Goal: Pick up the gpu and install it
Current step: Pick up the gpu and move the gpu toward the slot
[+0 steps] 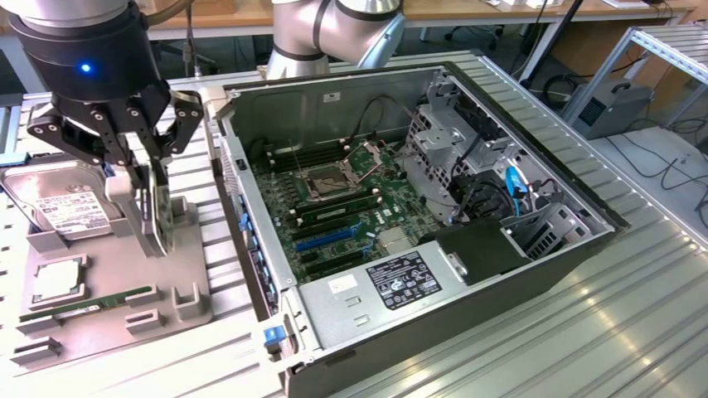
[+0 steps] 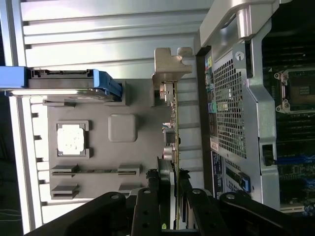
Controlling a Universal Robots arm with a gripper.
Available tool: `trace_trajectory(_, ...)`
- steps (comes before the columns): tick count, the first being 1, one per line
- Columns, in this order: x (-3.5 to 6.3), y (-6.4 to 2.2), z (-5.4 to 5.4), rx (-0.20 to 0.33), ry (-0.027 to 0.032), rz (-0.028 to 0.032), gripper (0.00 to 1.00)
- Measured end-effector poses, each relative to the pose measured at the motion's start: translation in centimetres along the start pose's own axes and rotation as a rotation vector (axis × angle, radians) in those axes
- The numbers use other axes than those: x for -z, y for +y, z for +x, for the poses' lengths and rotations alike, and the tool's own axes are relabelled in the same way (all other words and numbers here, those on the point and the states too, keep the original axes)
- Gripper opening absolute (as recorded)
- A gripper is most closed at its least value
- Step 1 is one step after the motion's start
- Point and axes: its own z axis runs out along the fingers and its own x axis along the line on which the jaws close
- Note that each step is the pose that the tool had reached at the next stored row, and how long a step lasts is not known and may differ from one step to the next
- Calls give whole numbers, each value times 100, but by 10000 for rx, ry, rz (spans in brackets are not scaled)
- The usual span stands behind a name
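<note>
The gpu [image 1: 156, 217], a thin dark card, stands on edge over the grey holder tray [image 1: 191, 292] at the exterior view's left, beside the open computer case [image 1: 332, 93]. My gripper [image 1: 151, 176] reaches down from above, and its black fingers [image 1: 135, 166] clamp the card's upper part. In the wrist view the gpu [image 2: 173, 125] is edge-on with its silver bracket [image 2: 170, 66] at the far end. My gripper [image 2: 173, 181] is shut on it there, one finger pressed to each face. Whether the card's lower edge still touches the tray I cannot tell.
The tray also holds a silver hard drive [image 1: 61, 207], a square processor [image 1: 55, 282] and a green memory stick [image 1: 89, 303]. Inside the case lies the motherboard [image 1: 332, 211] with a blue slot [image 1: 327, 239], drive cages and cables at the exterior view's right. The case's perforated rear wall [image 2: 229, 98] stands close to the card.
</note>
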Motion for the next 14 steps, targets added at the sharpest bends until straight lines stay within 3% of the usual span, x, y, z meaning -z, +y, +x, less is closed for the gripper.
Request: trace_trajectory(14,112,4,-3,0,-1,-1,27)
